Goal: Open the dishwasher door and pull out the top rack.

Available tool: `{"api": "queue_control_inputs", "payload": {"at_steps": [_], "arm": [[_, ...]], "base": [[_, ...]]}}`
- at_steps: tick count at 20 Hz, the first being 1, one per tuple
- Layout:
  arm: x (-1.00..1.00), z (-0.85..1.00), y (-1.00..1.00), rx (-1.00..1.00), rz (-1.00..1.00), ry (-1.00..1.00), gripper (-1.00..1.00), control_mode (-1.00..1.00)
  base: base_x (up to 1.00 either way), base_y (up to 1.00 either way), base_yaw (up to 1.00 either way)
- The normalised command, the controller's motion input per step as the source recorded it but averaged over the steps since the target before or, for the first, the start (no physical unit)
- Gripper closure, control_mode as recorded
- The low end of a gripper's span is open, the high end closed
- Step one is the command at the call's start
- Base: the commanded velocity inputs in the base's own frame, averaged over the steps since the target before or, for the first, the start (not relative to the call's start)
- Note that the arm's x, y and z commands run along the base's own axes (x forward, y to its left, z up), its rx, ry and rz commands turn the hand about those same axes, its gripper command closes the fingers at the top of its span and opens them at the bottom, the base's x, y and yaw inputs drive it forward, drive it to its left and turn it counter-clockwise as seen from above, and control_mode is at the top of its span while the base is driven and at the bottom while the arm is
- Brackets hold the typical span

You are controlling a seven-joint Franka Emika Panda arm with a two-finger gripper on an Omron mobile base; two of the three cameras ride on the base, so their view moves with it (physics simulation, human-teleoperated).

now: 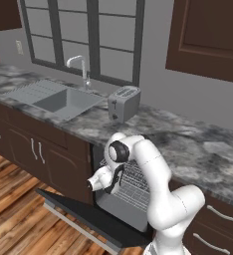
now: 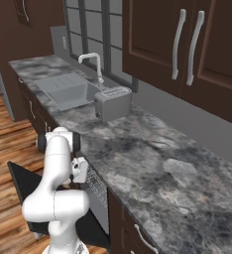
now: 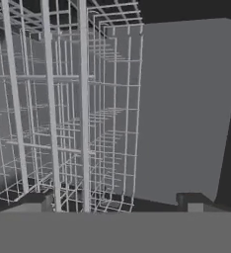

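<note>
The black dishwasher door [image 1: 91,215] hangs partly open, its outer edge tilted up over the floor; the right base view shows the door [image 2: 22,184] behind my arm. The top rack [image 1: 136,180], a silver-white wire grid, sits in the cavity under the counter. My gripper [image 3: 115,201] is open at the mouth of the cavity, right in front of the rack [image 3: 63,123]. Several front wires of the rack stand between my fingertips [image 3: 36,200], with nothing clamped. To the right of the rack is the grey inner wall [image 3: 181,108]. From the right base camera, my hand [image 2: 80,168] is next to the rack [image 2: 96,184].
A marble counter [image 1: 198,144] runs above the dishwasher, with a toaster [image 1: 124,102], a sink [image 1: 63,98] and a faucet [image 1: 81,67]. Brown cabinets [image 1: 36,149] flank the opening. The open door juts out over the wooden floor [image 1: 14,224].
</note>
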Motion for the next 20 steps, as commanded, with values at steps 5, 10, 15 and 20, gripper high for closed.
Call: {"api": "queue_control_inputs", "payload": {"at_steps": [5, 10, 15, 20], "arm": [[0.23, -0.38, 0.0, 0.0, 0.0, 0.02, -1.0, -1.0], [0.26, -0.36, 0.0, 0.0, 0.0, 0.02, -1.0, -1.0], [0.27, -0.27, 0.0, 0.0, 0.0, 0.0, -1.0, -1.0], [0.29, -0.28, 0.0, 0.0, 0.0, 0.0, -1.0, -1.0]], "base": [[0.0, 0.0, 0.0], [0.0, 0.0, 0.0], [0.0, 0.0, 0.0], [0.0, 0.0, 0.0]]}}
